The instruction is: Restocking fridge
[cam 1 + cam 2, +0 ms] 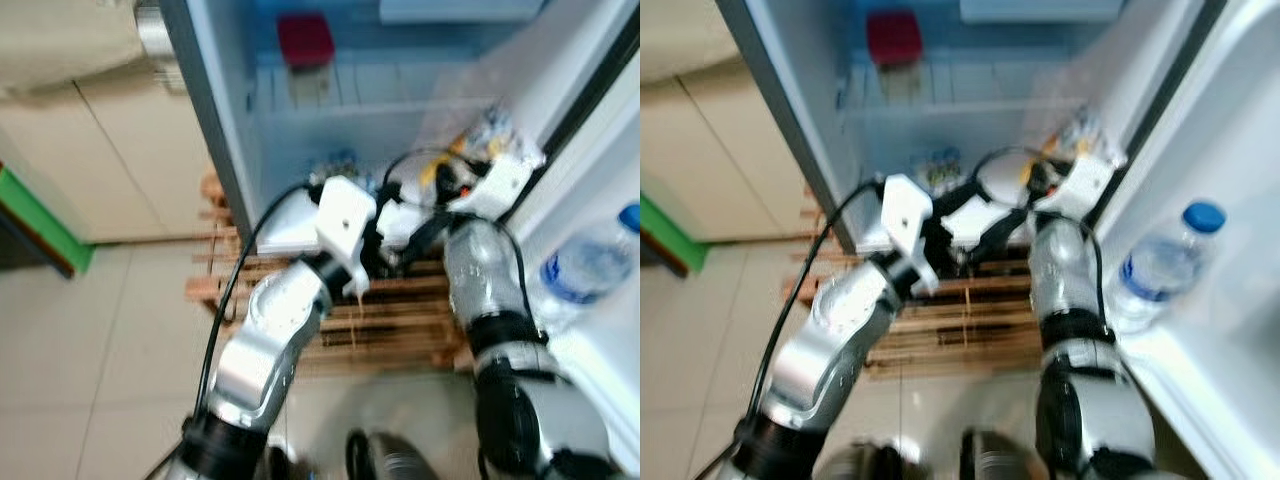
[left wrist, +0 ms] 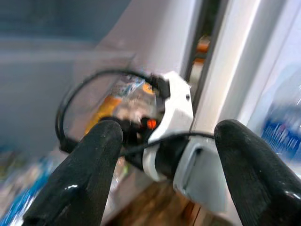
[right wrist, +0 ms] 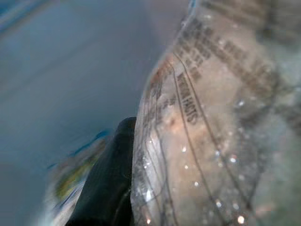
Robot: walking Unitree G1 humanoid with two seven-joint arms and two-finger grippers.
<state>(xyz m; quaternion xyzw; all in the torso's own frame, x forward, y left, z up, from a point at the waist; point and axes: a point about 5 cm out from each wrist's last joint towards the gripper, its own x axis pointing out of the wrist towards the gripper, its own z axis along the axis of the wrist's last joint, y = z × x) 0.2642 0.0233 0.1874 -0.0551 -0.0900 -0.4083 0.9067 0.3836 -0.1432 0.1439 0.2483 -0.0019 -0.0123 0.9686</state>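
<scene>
The right gripper [image 1: 490, 140] squeezes a clear food bag [image 3: 221, 122] just inside the open fridge [image 1: 400, 90]. It should slide the bag well in before letting go. The left gripper [image 2: 164, 136] waits nearby, fingers apart and empty.

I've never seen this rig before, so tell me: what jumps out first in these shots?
The open white fridge with a red-lidded container on its upper shelf. Before it both silver arms reach in, the right gripper pressed against a clear printed plastic bag. A blue-capped clear water bottle stands in the door at right.
</scene>
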